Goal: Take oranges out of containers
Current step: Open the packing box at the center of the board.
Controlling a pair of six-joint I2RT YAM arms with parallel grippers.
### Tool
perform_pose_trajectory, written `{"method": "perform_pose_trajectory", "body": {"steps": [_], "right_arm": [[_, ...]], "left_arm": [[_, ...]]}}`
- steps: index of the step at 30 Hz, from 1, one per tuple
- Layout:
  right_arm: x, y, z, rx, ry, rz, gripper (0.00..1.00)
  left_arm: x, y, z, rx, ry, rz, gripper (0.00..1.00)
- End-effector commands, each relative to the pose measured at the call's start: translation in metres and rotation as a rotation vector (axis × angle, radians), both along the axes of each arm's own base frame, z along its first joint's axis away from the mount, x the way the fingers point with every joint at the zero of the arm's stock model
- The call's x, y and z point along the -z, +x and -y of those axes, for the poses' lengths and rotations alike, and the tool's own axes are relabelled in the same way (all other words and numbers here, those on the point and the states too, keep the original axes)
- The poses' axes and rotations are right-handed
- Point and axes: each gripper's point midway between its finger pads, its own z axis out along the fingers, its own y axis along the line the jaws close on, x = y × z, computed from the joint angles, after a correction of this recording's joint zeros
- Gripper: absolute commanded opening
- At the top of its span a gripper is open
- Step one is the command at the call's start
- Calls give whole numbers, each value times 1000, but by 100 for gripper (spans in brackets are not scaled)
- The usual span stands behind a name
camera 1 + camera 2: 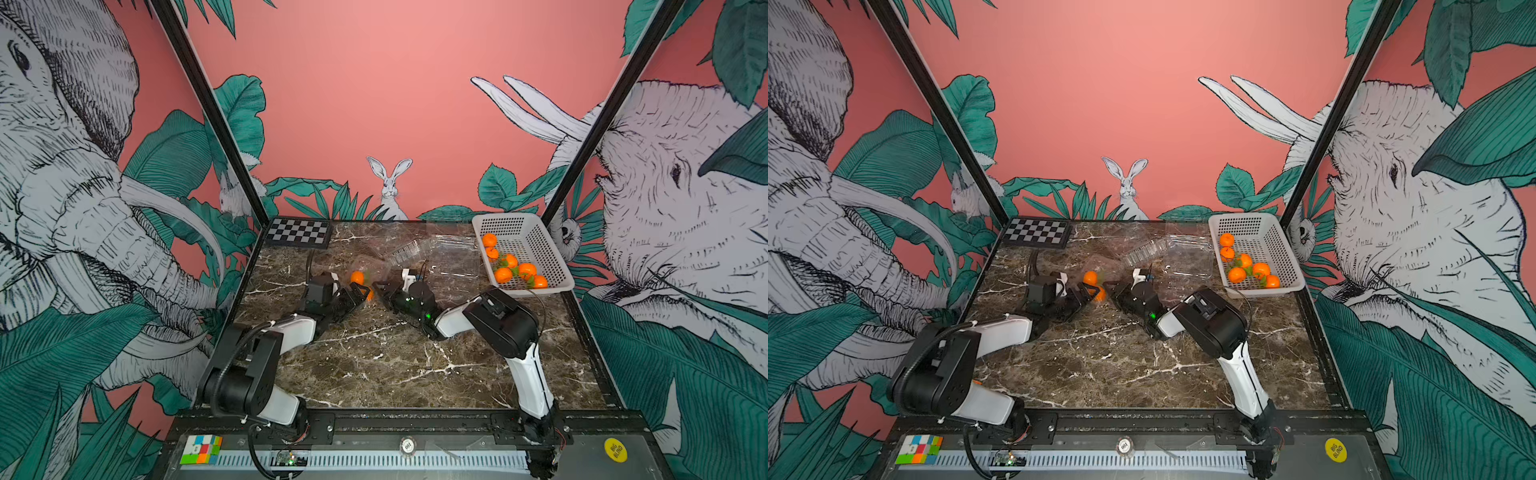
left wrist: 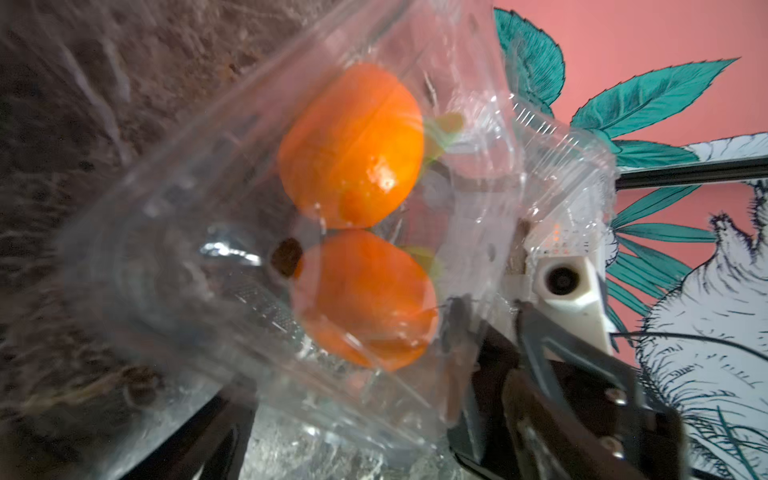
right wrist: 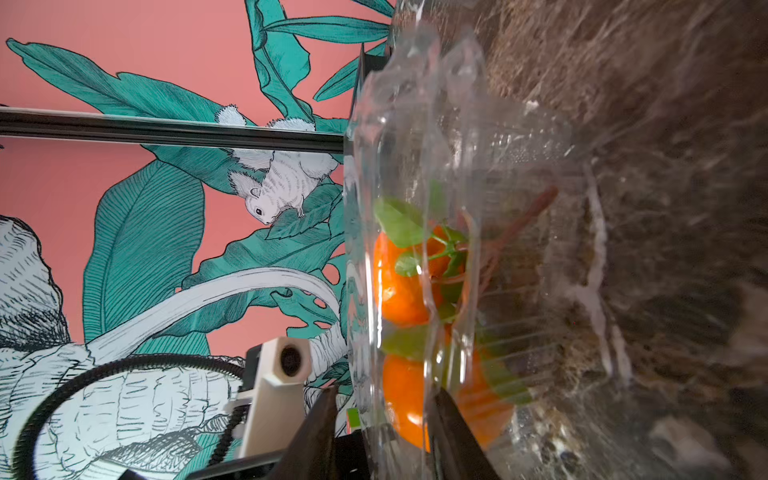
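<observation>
Jaws first: right gripper is clamped on one end of a clear container, with a finger on each side of the plastic wall. Left gripper sits at the opposite end of the same container with its jaws spread wide. No view shows whether its pads press on the plastic or stand off it. Both grippers point at each other across the box, around mid-counter and a bit left of centre. Two oranges sit inside it, touching side by side: one and the other. Both top views show them just beside the left gripper's tips. Green leaves on them press against the container wall in the right wrist view. Can't tell if the lid is latched, or whether the box rests on the counter. White basket sits at the back right corner, holding six more oranges bunched along its left side and front. Other open containers lie near the back edge, between the basket and the chessboard at the back left corner.
</observation>
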Motion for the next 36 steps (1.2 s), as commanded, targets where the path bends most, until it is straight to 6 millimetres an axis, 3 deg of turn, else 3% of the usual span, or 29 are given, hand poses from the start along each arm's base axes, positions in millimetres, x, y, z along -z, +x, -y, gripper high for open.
{"method": "perform_pose_trajectory", "body": {"steps": [1,4,7,14,17,22,27,36], "right_arm": [[1,-1,-1,-33,-58,22,37],[0,0,-1,-48,-85,32,37],[0,-1,0,-62,-118,39,37],[-2,1,1,-85,-136,54,37],[-6,3,-2,-100,-129,61,37],[-11,4,-8,-125,-116,76,37],[-18,4,-13,-146,-98,88,37],[-31,14,-6,-98,-17,96,38]], "left_arm": [[-34,-5,-29,-15,195,31,99],[-54,3,-58,-48,312,69,99],[-61,31,-66,-19,351,81,99],[-57,106,-39,75,303,154,99],[-47,118,-19,134,229,141,99],[-33,117,1,155,168,148,99],[-26,114,9,142,111,139,99],[0,99,27,156,78,88,99]]}}
